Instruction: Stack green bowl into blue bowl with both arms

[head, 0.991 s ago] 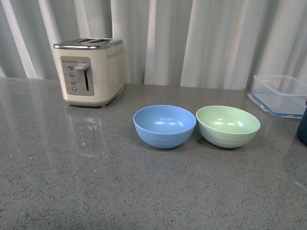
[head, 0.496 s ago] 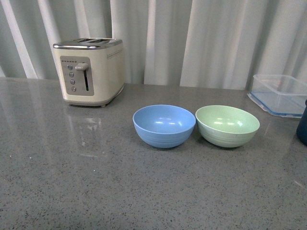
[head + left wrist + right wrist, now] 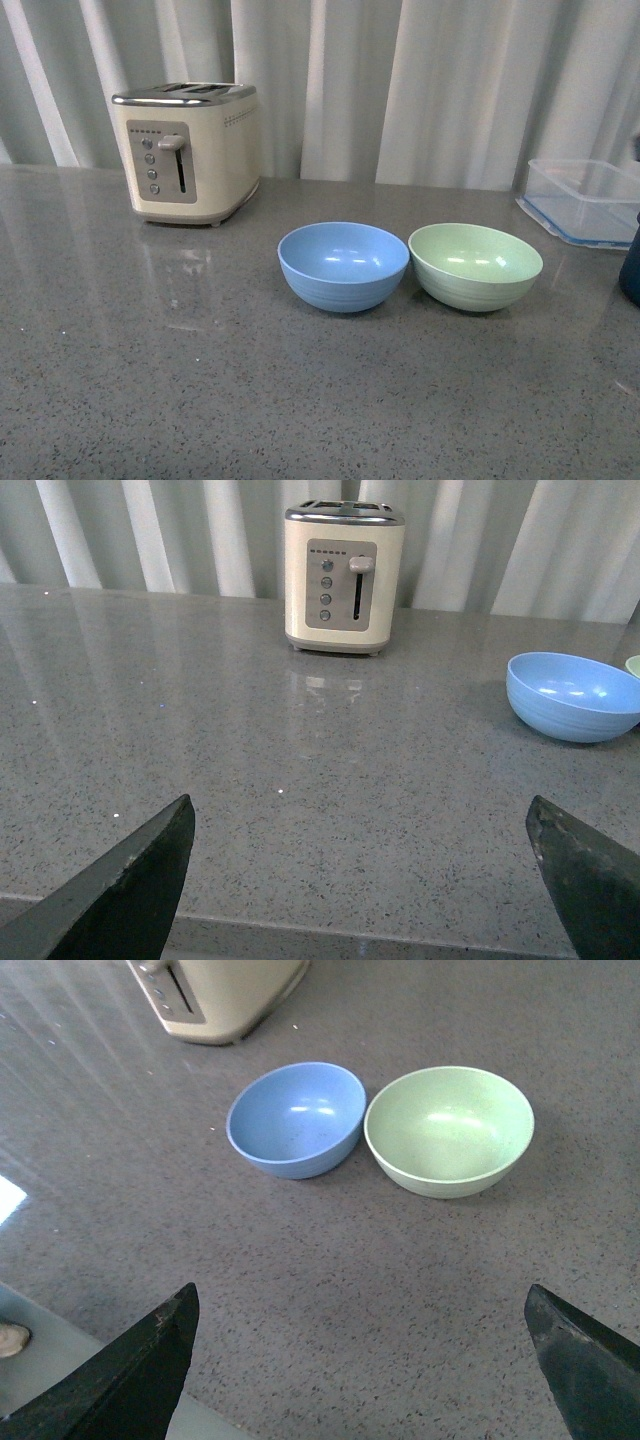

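Note:
The blue bowl [image 3: 343,265] and the green bowl [image 3: 475,264] stand side by side on the grey counter, rims nearly touching, blue on the left. Both are empty and upright. Only a sliver of my right gripper shows in the front view. In the left wrist view my left gripper [image 3: 360,815] is open over the counter's front edge, with the blue bowl [image 3: 572,695] far off to one side. The right wrist view shows my right gripper [image 3: 360,1300] open above bare counter, well short of the blue bowl [image 3: 296,1118] and the green bowl [image 3: 449,1130].
A cream toaster [image 3: 187,150] stands at the back left before a pale curtain. A clear plastic container [image 3: 585,198] sits at the back right, and a dark object [image 3: 630,265] shows at the right edge. The counter's front edge [image 3: 300,920] lies under the left gripper.
The front view has shifted by a few pixels; the bowls and toaster keep their places on the counter.

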You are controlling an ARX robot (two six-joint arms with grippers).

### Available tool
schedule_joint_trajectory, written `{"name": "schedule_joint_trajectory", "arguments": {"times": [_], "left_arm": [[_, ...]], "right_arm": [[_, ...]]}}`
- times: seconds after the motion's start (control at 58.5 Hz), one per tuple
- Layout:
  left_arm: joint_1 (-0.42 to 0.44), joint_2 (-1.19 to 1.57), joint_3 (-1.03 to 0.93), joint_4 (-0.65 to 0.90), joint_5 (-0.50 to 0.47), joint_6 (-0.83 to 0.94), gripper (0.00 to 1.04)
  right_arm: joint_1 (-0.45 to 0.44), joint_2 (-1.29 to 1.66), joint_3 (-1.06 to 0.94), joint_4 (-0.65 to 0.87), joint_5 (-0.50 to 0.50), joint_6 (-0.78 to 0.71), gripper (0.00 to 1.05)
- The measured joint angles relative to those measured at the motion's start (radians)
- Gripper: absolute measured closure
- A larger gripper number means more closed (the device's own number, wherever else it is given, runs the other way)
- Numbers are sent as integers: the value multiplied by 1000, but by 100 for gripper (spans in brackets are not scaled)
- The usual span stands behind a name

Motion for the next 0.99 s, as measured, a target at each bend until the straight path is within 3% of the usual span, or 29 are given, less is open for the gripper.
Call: {"name": "schedule_joint_trajectory", "arguments": {"times": [0.188,0.513,0.991], "left_arm": [[0,0,0,0,0,0,7],[0,0,0,0,0,0,7],[0,0,0,0,0,0,7]], "right_arm": [[20,402,317,-89,171,98,10],[24,754,573,-144,320,241,10],[-21,973,724,-196,354,337,10]]}}
